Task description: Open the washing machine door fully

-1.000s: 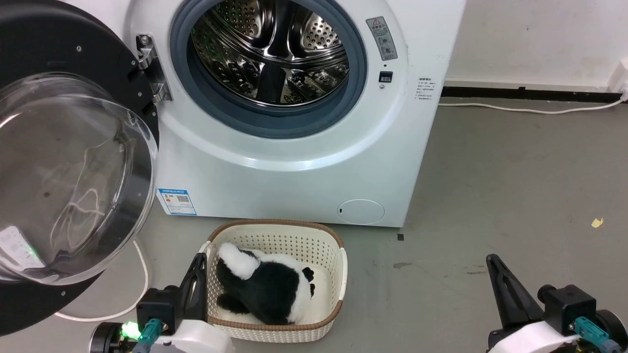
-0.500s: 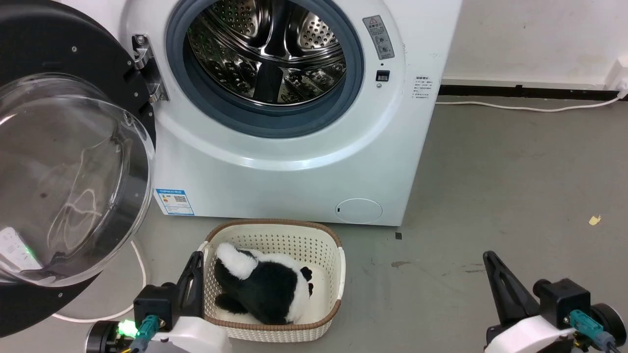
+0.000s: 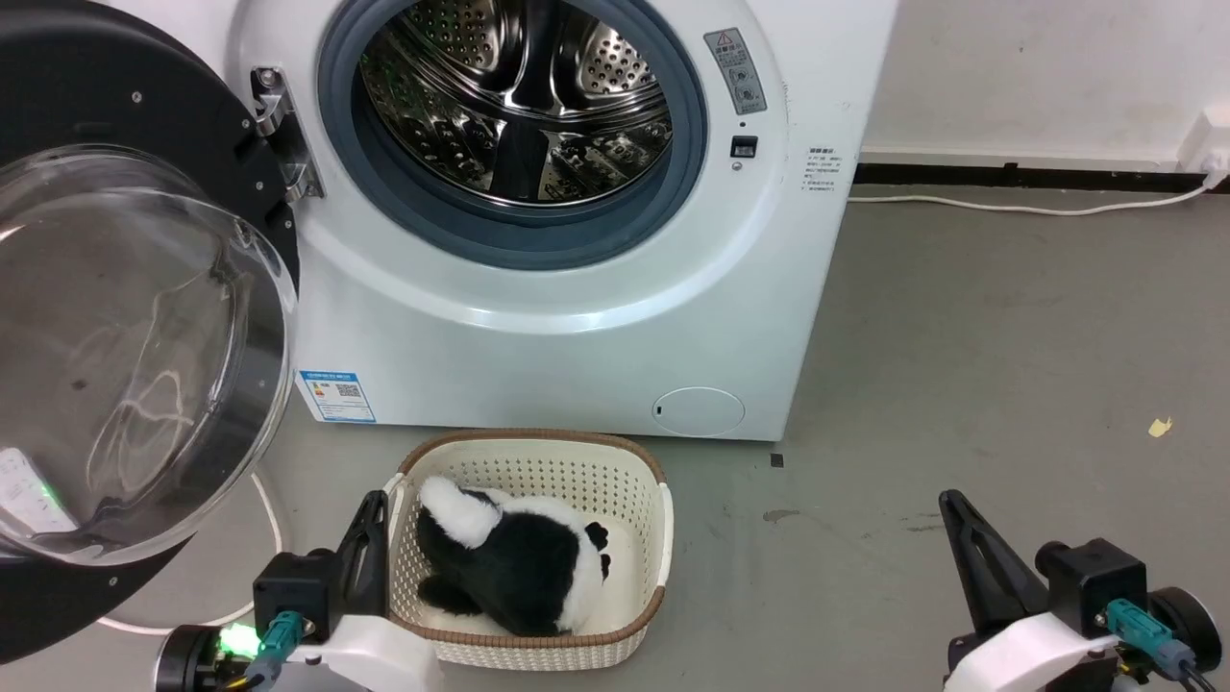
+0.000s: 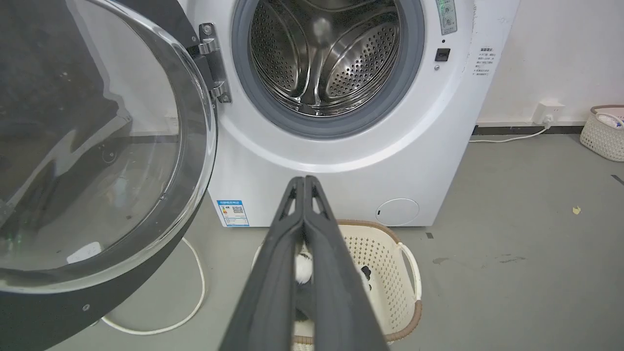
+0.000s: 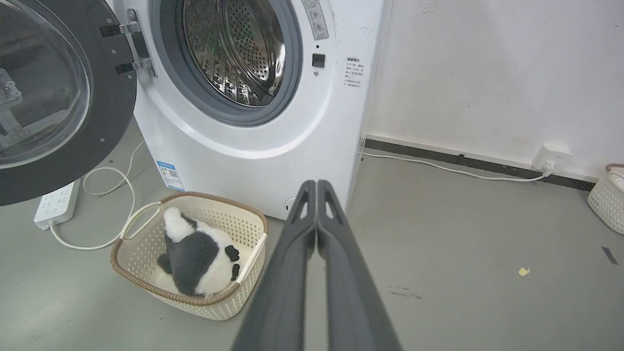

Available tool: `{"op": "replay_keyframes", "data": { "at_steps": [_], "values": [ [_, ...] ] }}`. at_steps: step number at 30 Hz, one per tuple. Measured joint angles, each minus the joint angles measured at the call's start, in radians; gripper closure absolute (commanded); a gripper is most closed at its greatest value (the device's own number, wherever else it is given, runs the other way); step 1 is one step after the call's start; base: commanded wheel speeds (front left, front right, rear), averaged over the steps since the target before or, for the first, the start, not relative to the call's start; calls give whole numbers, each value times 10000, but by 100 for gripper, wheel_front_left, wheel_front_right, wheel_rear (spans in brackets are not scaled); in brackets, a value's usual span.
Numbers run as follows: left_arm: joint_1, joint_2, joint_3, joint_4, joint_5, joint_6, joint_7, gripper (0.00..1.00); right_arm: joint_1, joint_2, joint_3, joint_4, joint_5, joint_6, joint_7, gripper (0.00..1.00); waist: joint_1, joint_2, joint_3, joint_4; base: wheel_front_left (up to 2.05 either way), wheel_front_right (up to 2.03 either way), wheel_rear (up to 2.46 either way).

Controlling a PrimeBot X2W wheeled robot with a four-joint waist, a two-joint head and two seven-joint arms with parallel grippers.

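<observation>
Viewpoint alone has drifted; washing machine door (image 3: pixel 144 336) stands swung wide (drum (image 3: pixel 519 86) exposed); left end effector (image 4: pixel 303 180) and right end effector (image 5: pixel 317 184) closed, empty, clear of its arc.

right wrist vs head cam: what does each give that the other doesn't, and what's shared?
Right wrist view: a second pale woven basket by the wall, far right edge.
Head view: the left gripper, shut, beside the cream perforated basket.
Both: the big white front-loading washing machine, its round glossy black door with clear glass bowl standing open, the black-and-white plush toy in the cream basket, the right gripper, shut, and a yellow scrap on the floor.
</observation>
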Motion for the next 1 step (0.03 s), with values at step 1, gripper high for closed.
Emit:
{"op": "replay_keyframes", "data": {
  "at_steps": [1],
  "values": [
    [-3, -8, 35, -6, 36, -13, 21, 100, -15, 0, 4, -2, -2, 0, 8, 100, 0, 0, 1, -5, 0, 0, 0]
  ]
}}
